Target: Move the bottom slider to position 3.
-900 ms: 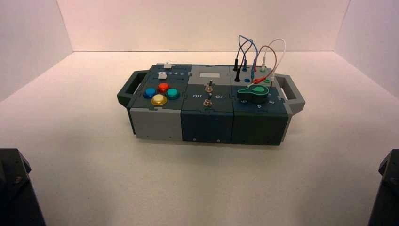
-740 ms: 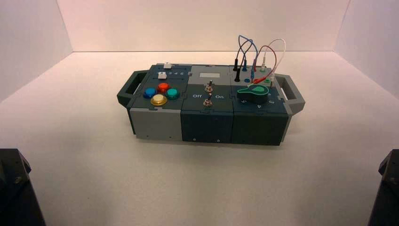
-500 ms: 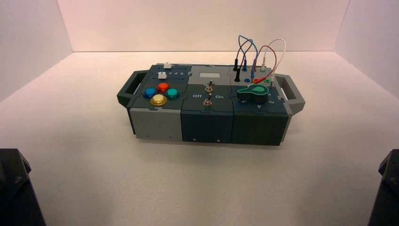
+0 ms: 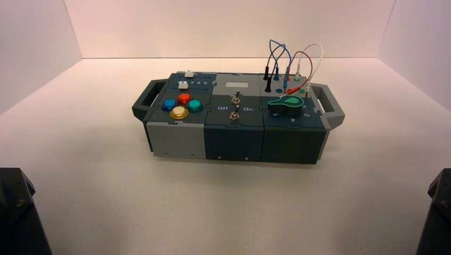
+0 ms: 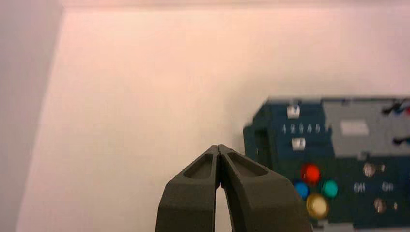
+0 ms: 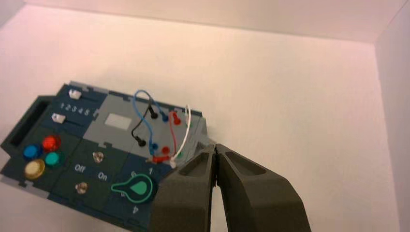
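Observation:
The bottom slider (image 4: 183, 85) is a small white knob at the box's back left, just behind the coloured buttons. It also shows in the left wrist view (image 5: 299, 143) and the right wrist view (image 6: 58, 118), towards the low-number end of its track. The numeral 3 (image 5: 300, 128) stands mid-row in the white digits 1 to 5, also seen in the right wrist view (image 6: 75, 109). My left gripper (image 5: 218, 147) is shut and empty, well short of the box's left end. My right gripper (image 6: 214, 147) is shut and empty, back from the box's right end.
A twin white slider (image 4: 189, 74) sits behind the bottom one. Red, blue, teal and yellow buttons (image 4: 181, 105), two toggle switches (image 4: 235, 105), a green knob (image 4: 284, 104) and plugged wires (image 4: 287, 66) fill the box. White walls enclose the table. Both arm bases (image 4: 16, 212) stay parked at the front corners.

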Tool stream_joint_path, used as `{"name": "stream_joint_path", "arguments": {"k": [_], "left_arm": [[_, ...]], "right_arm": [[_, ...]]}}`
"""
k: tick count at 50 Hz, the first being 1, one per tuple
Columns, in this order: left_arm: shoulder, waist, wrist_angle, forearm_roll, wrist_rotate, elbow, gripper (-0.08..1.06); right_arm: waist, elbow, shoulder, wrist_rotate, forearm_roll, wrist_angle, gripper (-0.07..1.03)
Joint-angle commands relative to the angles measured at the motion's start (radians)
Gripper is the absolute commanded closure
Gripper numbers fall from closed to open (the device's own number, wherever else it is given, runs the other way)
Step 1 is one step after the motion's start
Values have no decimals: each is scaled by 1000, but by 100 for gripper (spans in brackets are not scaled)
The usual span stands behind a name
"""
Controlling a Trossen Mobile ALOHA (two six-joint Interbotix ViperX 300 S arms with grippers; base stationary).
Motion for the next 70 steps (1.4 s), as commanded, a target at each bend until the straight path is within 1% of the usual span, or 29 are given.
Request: {"name": "stream_joint_path", "arguments": {"k": [1,3,4,6,11,18,22,26,27,30,36,38,42,46,52,59,63,70], "left_arm": [[67,-20,17,0,5,-52,101],[89,-26,23,0,3,-60,101],[126,-40,37,-2,3,-75,101],[150,-57,46,0,5,-89,101],[209,-103,57,0,5,-114,101],[281,-170,72,-2,5,-141,101],[322,-206,77,-2,6,-152,101],[347,-222,77,-5,5,-153,101],[364,-235,77,-5,5,-152,101],[383,-252,77,-6,5,-150,101],[423,-281,78,-8,-3,-156,101],[445,-291,83,-14,-8,-164,101],[480,-298,87,-20,-8,-178,101],[511,-301,95,-21,-9,-195,101],[548,-304,98,-23,-14,-216,101],[578,-305,98,-21,-32,-238,101],[600,-304,98,-23,-51,-253,101],[650,-304,98,-23,-58,-279,101]], "right_arm": [[14,-41,35,0,5,15,99],[18,-46,51,0,8,23,99],[34,-52,74,0,9,35,99],[57,-58,98,0,9,43,99],[106,-71,135,0,9,46,99],[167,-86,181,2,26,51,99],[206,-98,213,0,28,52,99],[229,-109,238,-2,29,55,99],[245,-115,259,-3,26,57,99],[264,-124,291,-3,25,60,99],[285,-146,342,-3,25,64,99],[293,-158,362,-3,26,69,99],[304,-175,387,-5,25,72,99],[313,-196,414,-12,20,72,99],[324,-219,451,-15,20,72,99],[327,-244,489,-15,18,72,99],[327,-256,506,-15,17,71,99],[327,-261,531,-17,17,60,99]]}}
